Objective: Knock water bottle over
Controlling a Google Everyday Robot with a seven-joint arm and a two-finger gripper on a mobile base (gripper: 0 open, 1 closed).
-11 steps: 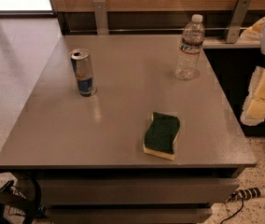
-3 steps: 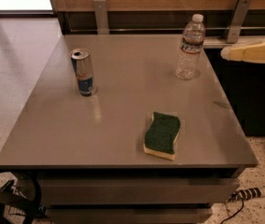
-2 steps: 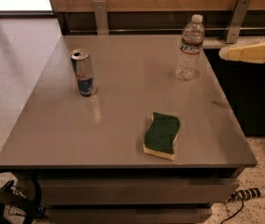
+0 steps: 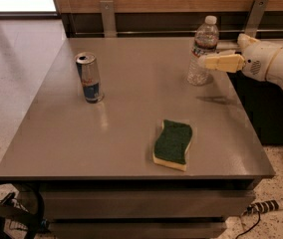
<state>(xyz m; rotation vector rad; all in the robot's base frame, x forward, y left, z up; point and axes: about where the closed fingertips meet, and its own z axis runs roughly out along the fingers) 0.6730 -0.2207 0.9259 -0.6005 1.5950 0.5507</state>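
The water bottle (image 4: 203, 51) is clear ribbed plastic with a white cap. It stands upright near the far right edge of the grey table (image 4: 131, 108). My gripper (image 4: 205, 62) reaches in from the right at about mid-height of the bottle. Its cream fingertip is at the bottle's right side, touching or nearly touching it. The white arm (image 4: 276, 66) extends off the right edge.
A silver-and-blue drink can (image 4: 89, 77) stands upright at the left of the table. A green and yellow sponge (image 4: 173, 144) lies near the front. Metal brackets and a wooden wall panel run behind the table. Cables lie on the floor below.
My gripper has moved left from beyond the table's right edge up to the bottle's side. The bottle still stands upright. The can and sponge have not moved.
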